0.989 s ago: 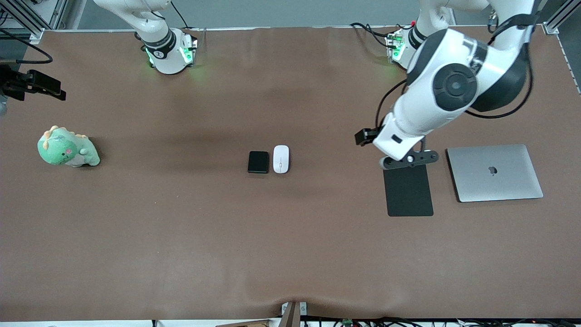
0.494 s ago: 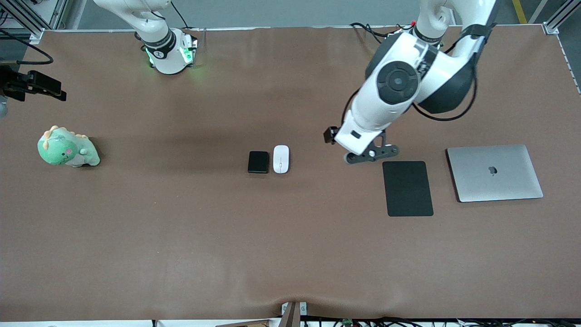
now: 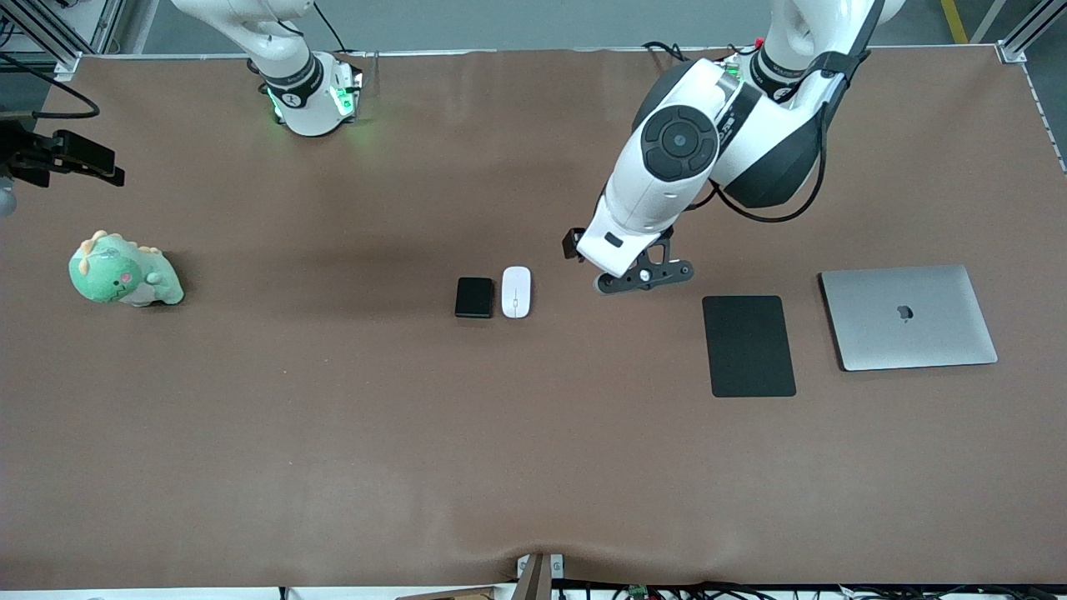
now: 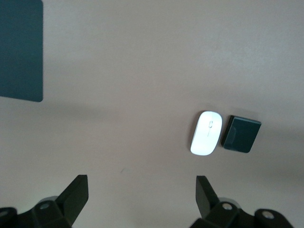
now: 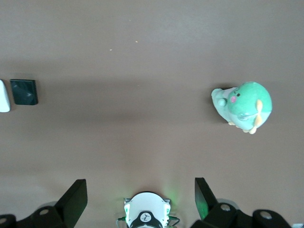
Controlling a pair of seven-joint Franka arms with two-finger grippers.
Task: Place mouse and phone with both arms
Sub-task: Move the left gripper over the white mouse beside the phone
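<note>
The white mouse [image 3: 516,292] lies mid-table, touching or nearly touching the black phone [image 3: 474,297], which is on its side toward the right arm's end. My left gripper [image 3: 642,277] hangs open and empty over bare table between the mouse and the black mat [image 3: 748,345]. The left wrist view shows its spread gripper [image 4: 141,194], with the mouse [image 4: 206,133] and the phone [image 4: 242,134] ahead of it. My right gripper [image 5: 141,197] is open and empty, high over its own base; the phone [image 5: 24,91] and the mouse's edge [image 5: 4,96] show in its view.
A closed silver laptop [image 3: 907,317] lies beside the mat toward the left arm's end. A green plush dinosaur [image 3: 123,272] sits toward the right arm's end, also in the right wrist view [image 5: 243,106]. My open right gripper juts in at that table edge.
My left arm has swung from over the mat's upper edge toward the mouse, open and empty throughout. The mouse, the phone and the right arm have not moved.
</note>
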